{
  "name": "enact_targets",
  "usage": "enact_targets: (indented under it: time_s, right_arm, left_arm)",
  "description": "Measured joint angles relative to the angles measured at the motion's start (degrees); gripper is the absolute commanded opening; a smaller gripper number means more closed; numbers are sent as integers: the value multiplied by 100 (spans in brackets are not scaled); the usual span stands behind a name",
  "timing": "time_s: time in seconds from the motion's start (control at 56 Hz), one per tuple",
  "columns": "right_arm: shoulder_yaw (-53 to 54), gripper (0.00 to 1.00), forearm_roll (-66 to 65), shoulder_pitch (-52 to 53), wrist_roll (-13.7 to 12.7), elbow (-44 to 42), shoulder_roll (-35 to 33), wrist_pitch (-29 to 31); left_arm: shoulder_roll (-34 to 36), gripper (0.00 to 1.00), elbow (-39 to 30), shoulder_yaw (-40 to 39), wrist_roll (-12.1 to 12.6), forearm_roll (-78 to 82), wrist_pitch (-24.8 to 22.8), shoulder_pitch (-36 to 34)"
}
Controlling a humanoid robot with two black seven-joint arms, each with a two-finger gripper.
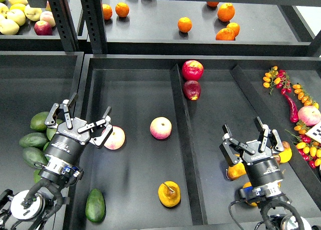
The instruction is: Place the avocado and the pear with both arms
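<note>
- Holding nothing, my left gripper and right gripper both hover with fingers spread wide.
- At 6 o'clock in the middle bin lie the avocado and, beside it, the pear.
- I fear the round pear can roll away when one finger touches first.
- The apple my left fingers seem to touch in my head view may get pushed.
</note>
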Motion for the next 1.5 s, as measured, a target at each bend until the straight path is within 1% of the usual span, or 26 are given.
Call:
enact_targets:
  time_s: [0.749, 0.821, 0.839, 0.981, 1.178, 1.338, 1.392, 1.499]
  right_arm:
    - [-55, 100, -1, -12, -4, 0, 0, 0]
    - [-50, 100, -1, -13, -4, 0, 0, 0]
    - [-48, 100, -1, -13, -4, 0, 0, 0]
    - [-50, 100, -1, -14, -3, 0, 0, -2]
    - [-35, 100, -5, -14, 0, -6, 0, -76]
    - [40, 100, -12, -14, 2, -9, 0, -128]
    - [58, 100, -16, -14, 1, -9, 0, -135]
    - [102, 100, -18, -9, 2, -9, 0, -168]
  left_arm:
    - [0, 100, 17, 13, 35, 27, -23, -124]
    - [0, 100, 16, 13, 139, 83, -43, -195]
    - [0, 100, 17, 13, 260, 132, -70, -243]
    - [30, 100, 50, 21, 465, 203, -87, -397]
    - [471, 100, 14, 129, 512, 317, -125, -753]
    - [897, 100, 8, 365, 537, 461, -160, -1110]
    - [1110, 100, 9, 529, 624, 489, -192, -1215]
    - [1492, 100, 44, 798, 908, 526, -288, -1366]
